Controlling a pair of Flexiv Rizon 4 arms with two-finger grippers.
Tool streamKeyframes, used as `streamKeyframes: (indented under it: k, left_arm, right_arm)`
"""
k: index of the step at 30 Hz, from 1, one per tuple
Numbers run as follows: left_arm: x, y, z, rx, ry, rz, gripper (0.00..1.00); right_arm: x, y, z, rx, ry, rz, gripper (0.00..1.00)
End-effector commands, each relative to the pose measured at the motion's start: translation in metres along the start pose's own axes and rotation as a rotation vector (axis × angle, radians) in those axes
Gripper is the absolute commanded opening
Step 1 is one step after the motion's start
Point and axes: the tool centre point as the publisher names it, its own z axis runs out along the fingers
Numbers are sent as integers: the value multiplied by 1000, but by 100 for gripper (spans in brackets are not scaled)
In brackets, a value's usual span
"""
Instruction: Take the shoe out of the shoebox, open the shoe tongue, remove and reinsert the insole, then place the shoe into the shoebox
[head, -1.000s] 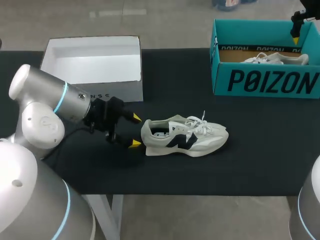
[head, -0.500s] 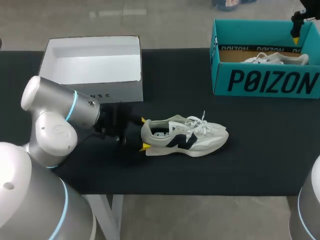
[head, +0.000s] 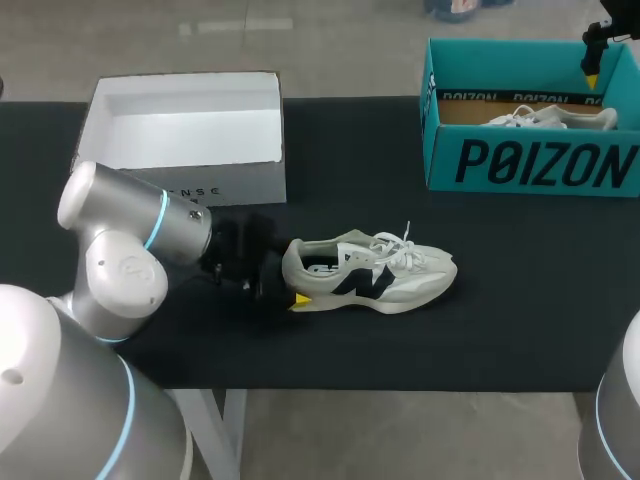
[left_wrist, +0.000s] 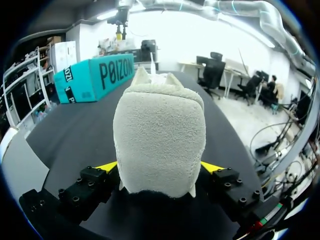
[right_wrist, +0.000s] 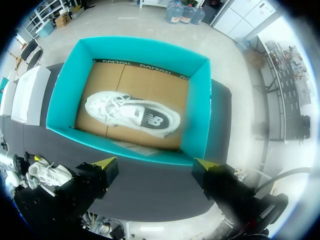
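Our left pincer (left_wrist: 162, 167) sits spread wide astride the heel of the shoe (head: 375, 272), which stands on its sole on the table (head: 350, 170). Our right pincer (right_wrist: 155, 163) hangs released above the teal shoebox (head: 530, 165), another shoe (right_wrist: 132, 114) inside.

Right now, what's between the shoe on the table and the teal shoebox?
Nothing; head view shows only bare black table between shoe and teal shoebox.
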Motion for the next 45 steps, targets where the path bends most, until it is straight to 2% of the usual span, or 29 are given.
streamKeyframes:
  k: [1, 2, 3, 4, 21, 26, 35, 45]
  left_arm:
    - [-2, 0, 9, -1, -6, -2, 100]
    - [-2, 0, 10, -1, -8, 0, 41]
    - [-1, 0, 10, -1, -9, 1, 7]
    - [-1, -1, 11, -2, -11, 6, 0]
    - [-1, -3, 12, 9, -1, 31, 0]
    - [-1, -3, 12, 9, -1, 31, 0]
    - [-1, -3, 12, 9, -1, 31, 0]
    - [-1, -3, 12, 9, -1, 31, 0]
  right_arm:
    - [0, -1, 0, -1, -1, 0, 100]
    - [0, -1, 0, -1, -1, 0, 100]
    - [0, -1, 0, -1, -1, 0, 100]
    - [0, -1, 0, -1, -1, 0, 100]
    - [0, -1, 0, -1, -1, 0, 100]
    - [30, -17, -21, 16, -73, 132, 100]
    - [89, -53, -50, -35, -23, 214, 100]
    - [169, -88, -49, -18, 5, 208, 100]
